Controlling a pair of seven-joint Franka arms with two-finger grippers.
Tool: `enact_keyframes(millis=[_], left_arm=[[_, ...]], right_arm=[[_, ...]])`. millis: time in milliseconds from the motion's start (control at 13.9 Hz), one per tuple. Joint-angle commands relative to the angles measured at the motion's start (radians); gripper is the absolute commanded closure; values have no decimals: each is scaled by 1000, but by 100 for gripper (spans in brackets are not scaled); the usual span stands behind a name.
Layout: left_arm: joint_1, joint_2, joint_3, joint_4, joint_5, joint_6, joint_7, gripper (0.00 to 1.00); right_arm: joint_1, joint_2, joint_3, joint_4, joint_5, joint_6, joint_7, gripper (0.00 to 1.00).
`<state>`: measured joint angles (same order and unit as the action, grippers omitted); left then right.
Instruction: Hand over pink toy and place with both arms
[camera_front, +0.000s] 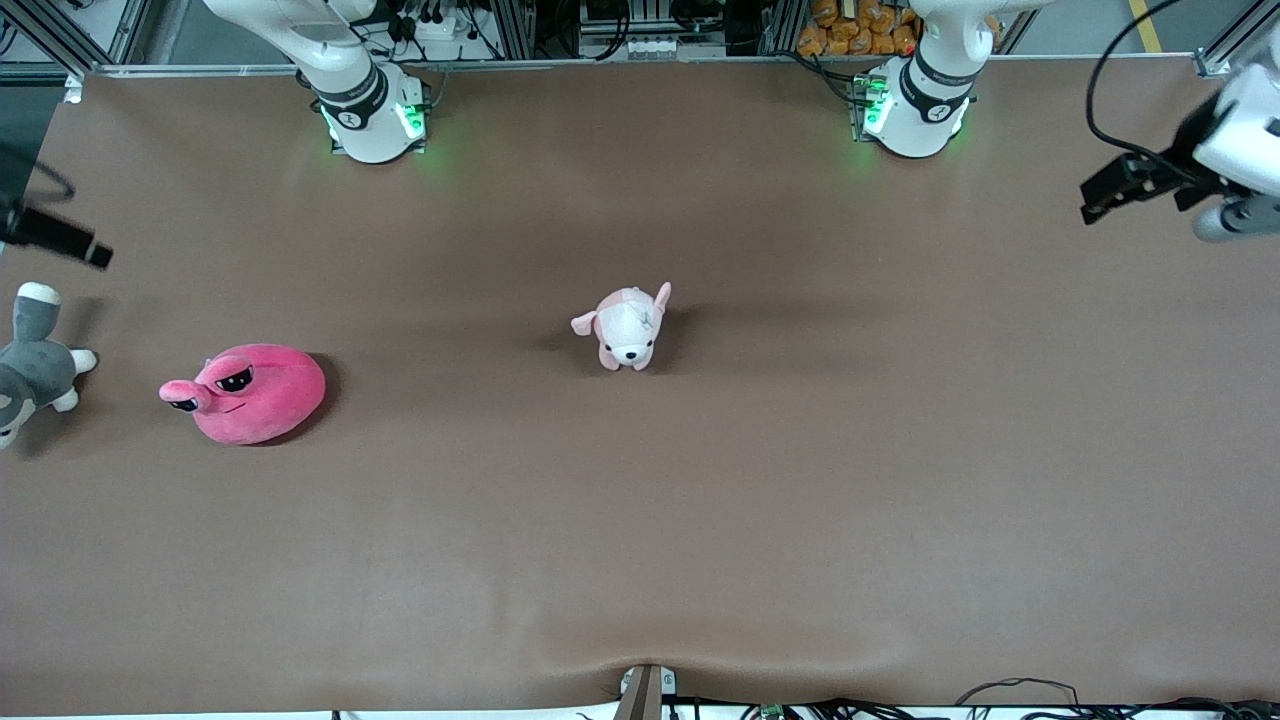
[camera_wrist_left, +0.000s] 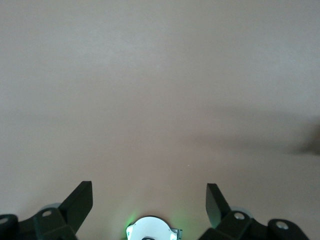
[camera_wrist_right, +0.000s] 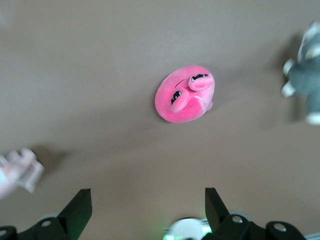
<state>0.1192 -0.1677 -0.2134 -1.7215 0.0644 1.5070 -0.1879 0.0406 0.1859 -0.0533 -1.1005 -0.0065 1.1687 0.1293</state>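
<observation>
The pink toy is a hot-pink round plush with sleepy black eyes. It lies on the brown table toward the right arm's end. It also shows in the right wrist view, well away from the fingers. My right gripper hangs in the air at the table's edge, near the grey plush; in its wrist view it is open and empty. My left gripper hangs over the left arm's end of the table; in its wrist view it is open and empty over bare table.
A small pale pink-and-white puppy plush stands at the table's middle and shows in the right wrist view. A grey-and-white plush animal lies at the right arm's end, beside the pink toy. The arm bases stand at the table's edge.
</observation>
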Motion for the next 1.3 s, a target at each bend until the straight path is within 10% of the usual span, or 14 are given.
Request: enact_keyframes(millis=[0, 288, 1225], left_arm=[[-77, -90, 76, -101, -29, 52, 21, 0], [-177, -90, 187, -102, -43, 44, 24, 0], [-211, -79, 172, -79, -37, 62, 33, 0]], right_arm=[[10, -106, -13, -169, -40, 52, -183, 0], [-24, -230, -14, -363, -24, 164, -275, 0], [-38, -229, -16, -358, -4, 194, -304, 0]])
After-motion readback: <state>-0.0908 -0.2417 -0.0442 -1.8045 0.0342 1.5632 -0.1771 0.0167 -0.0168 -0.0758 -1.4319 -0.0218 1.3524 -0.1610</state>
